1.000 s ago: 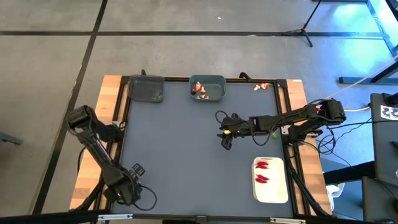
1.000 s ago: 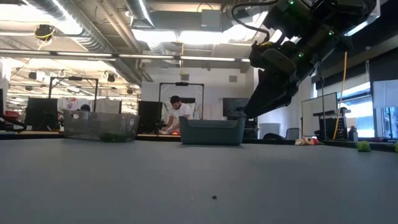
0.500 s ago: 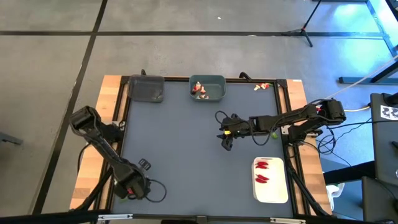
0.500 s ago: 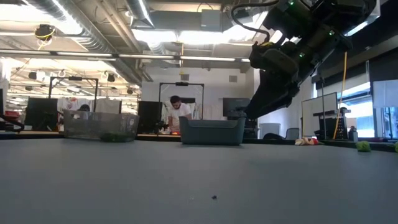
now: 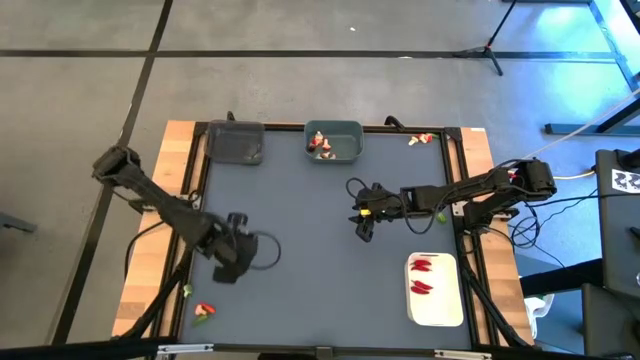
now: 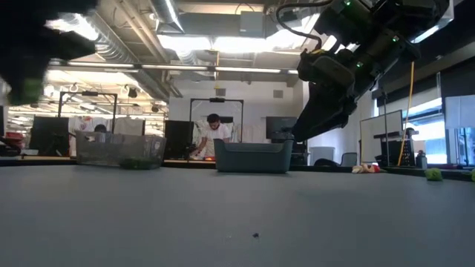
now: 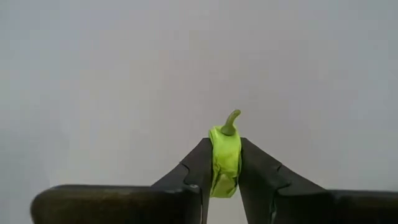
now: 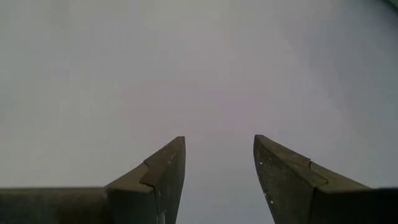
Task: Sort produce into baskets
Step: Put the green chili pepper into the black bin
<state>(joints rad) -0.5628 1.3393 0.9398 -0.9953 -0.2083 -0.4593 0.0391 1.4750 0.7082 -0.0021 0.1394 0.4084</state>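
My left gripper (image 5: 230, 262) hangs over the near left part of the grey mat, shut on a small green pepper (image 7: 225, 158) with a curled stem. My right gripper (image 5: 362, 226) stands open over the mat's middle right, nothing between its fingers (image 8: 219, 174). The dark grey bin (image 5: 236, 143) and the grey-teal bin (image 5: 334, 141), which holds a few pieces, stand at the far edge. The white tray (image 5: 436, 300) at the near right holds a few red chilies (image 5: 421, 276). Loose pieces lie at the far right (image 5: 420, 139), by the right arm (image 5: 441, 216) and on the mat's near left corner (image 5: 203, 312). My left gripper pinches the green pepper's body (image 7: 217, 163) between its two fingers, at their free ends. The stem (image 7: 232, 122) sticks out past the fingertips. The fingers point steeply down, and the pepper is lifted clear of the mat.
A raised black frame (image 5: 196, 190) borders the mat, with wooden strips outside it. Cables loop beside both grippers (image 5: 266, 250). The mat between the two grippers and the far bins is bare (image 5: 300, 200). In the low view a person (image 6: 214, 133) sits far behind the table.
My left gripper has risen from the near left corner and swung toward the table's middle, its wrist rolling as it went. Red and green pieces on the mat's near left corner, hidden under the arm before, now show.
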